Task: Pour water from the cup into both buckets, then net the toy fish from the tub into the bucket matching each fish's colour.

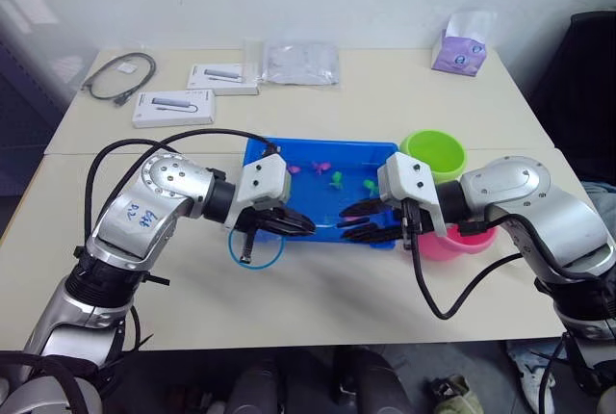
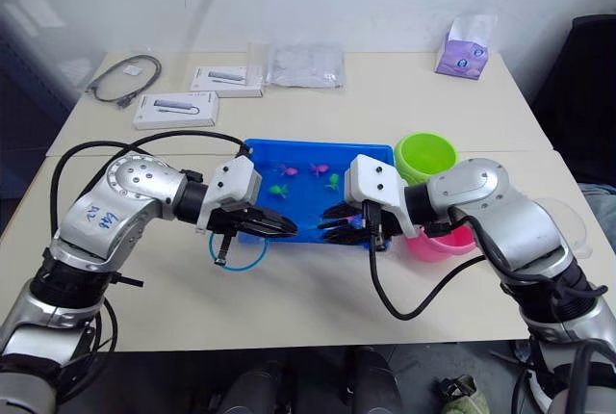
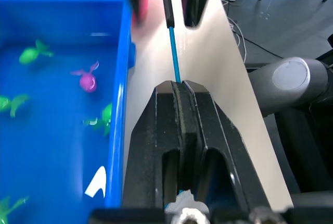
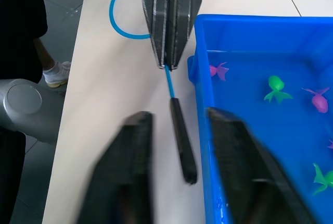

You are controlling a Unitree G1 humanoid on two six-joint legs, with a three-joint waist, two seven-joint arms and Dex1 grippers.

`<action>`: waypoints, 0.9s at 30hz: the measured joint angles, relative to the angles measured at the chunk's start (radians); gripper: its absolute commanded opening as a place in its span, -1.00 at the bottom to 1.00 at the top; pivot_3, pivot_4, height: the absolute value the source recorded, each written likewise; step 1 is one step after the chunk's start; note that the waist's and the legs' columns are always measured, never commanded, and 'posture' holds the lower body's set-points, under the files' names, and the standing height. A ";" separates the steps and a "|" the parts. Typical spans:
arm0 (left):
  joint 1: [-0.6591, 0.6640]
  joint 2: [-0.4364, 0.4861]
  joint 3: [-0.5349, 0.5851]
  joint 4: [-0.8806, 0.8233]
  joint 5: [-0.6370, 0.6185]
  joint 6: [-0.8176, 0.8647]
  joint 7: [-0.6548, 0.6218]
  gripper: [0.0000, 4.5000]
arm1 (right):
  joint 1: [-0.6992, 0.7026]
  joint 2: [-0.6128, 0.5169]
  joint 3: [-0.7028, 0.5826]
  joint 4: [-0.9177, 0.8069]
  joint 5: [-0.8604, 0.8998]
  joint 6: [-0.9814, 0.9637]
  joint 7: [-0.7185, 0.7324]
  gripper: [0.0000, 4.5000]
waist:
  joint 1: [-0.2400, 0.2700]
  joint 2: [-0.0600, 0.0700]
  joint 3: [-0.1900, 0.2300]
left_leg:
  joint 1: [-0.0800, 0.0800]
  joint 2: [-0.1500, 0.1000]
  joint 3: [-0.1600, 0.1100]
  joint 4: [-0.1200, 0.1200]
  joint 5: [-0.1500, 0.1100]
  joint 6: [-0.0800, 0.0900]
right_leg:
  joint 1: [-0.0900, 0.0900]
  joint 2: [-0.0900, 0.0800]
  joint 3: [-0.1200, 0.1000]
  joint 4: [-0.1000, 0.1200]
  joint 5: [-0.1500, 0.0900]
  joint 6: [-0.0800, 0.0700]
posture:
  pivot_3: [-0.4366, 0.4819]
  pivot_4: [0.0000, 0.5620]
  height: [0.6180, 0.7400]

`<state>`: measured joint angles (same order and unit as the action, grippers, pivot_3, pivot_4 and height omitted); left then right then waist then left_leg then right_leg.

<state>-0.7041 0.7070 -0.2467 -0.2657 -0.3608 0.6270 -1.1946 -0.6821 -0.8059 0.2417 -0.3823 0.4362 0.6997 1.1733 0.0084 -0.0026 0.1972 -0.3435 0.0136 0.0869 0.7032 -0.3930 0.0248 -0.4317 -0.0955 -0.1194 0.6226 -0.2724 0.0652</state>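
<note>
Left claw (image 3: 177,91) is clamped on the net (image 4: 175,110), gripping the thin blue shaft just past the hoop; right claw (image 4: 179,146) is slightly open with the net's dark handle lying between its fingers, not yet pinched. I read this as a hand-over of the net, ahead of the fishing step.

Largest to smallest:
- tabletop (image 1: 318,298): carries everything.
- tub (image 1: 258,152): centre, just behind both claws, net held along its near wall.
- buckets: green bucket (image 1: 433,152) at the tub's right end, pink bucket (image 1: 452,241) in front of it, partly behind my right arm. Can't tell if either holds water.
- net hoop hangs in the air near the tub's left front corner.
- toy fish (image 4: 274,88): pink and green ones loose in the tub, none netted.

Next move, as I judge it: close right claw squarely on the handle, then release left.
</note>
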 measured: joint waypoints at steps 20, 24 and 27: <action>0.000 0.001 0.004 0.004 -0.004 -0.023 0.006 -1.00 | -0.001 0.019 0.001 -0.002 0.005 0.005 0.013 -0.99 | 0.006 0.000 0.000 | 0.000 0.000 0.000 0.001 0.000 0.000 | 0.000 0.000 0.000 0.000 0.000 0.000 | -0.05 -0.47 1.00; 0.000 0.001 0.004 0.005 -0.002 -0.027 0.004 -1.00 | -0.001 0.019 0.001 -0.002 0.005 0.006 0.012 -0.99 | 0.006 0.000 0.000 | 0.000 0.000 0.000 0.001 0.000 0.000 | 0.000 0.000 0.000 0.001 0.000 0.000 | -0.05 -0.47 1.00; 0.000 0.001 0.004 0.007 -0.004 -0.023 0.004 -0.70 | -0.001 0.019 0.001 -0.003 0.007 0.009 0.011 -1.00 | 0.007 0.000 0.000 | 0.000 0.000 0.000 0.001 0.000 0.000 | 0.000 0.000 0.000 0.001 0.000 0.000 | -0.05 -0.47 1.00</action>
<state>-0.7040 0.7079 -0.2425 -0.2591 -0.3644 0.6043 -1.1907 -0.6831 -0.7870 0.2427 -0.3849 0.4436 0.7091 1.1843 0.0150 -0.0026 0.1972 -0.3436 0.0135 0.0869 0.7039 -0.3930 0.0248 -0.4316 -0.0952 -0.1194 0.6232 -0.2724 0.0652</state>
